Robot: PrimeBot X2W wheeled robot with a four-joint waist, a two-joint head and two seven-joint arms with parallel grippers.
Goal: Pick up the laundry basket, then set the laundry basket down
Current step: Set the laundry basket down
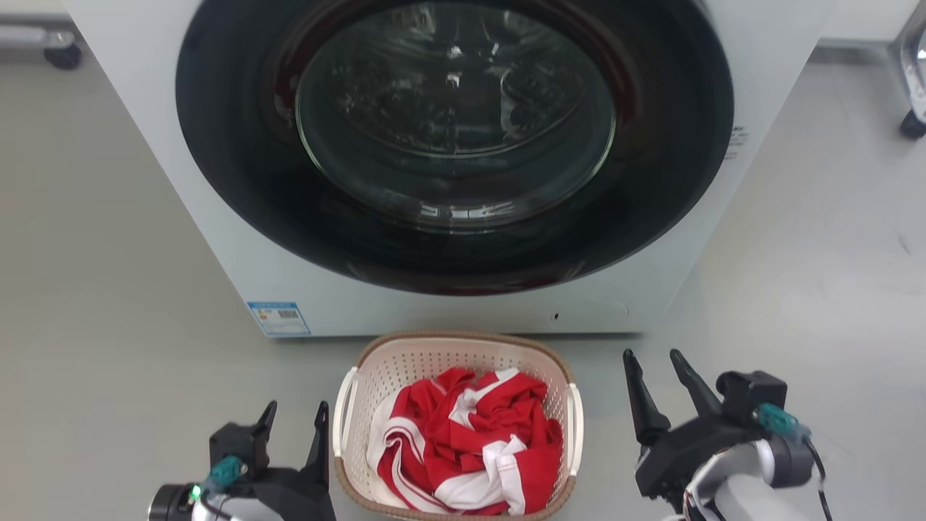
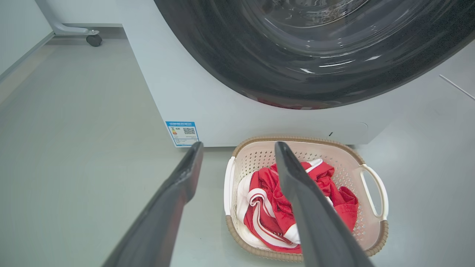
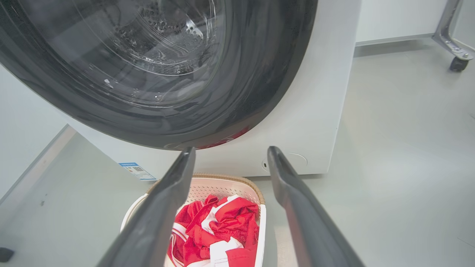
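The washing machine (image 1: pixel 325 304) stood close behind the laundry basket (image 1: pixel 434 337), walling off its far side. Bare floor (image 1: pixel 94 325) lay open on both flanks of the basket. The left tool (image 1: pixel 295 416), fingers spread, sat just beside the left handle (image 1: pixel 346 412). The right tool (image 1: pixel 651 358), also spread, stood a little apart from the right handle (image 1: pixel 576 427). Red and white clothes (image 1: pixel 470 441) heaped inside covered the basket's bottom.

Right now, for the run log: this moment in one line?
basket: on floor, ungrasped | left pincer: open, left of basket | right pincer: open, right of basket
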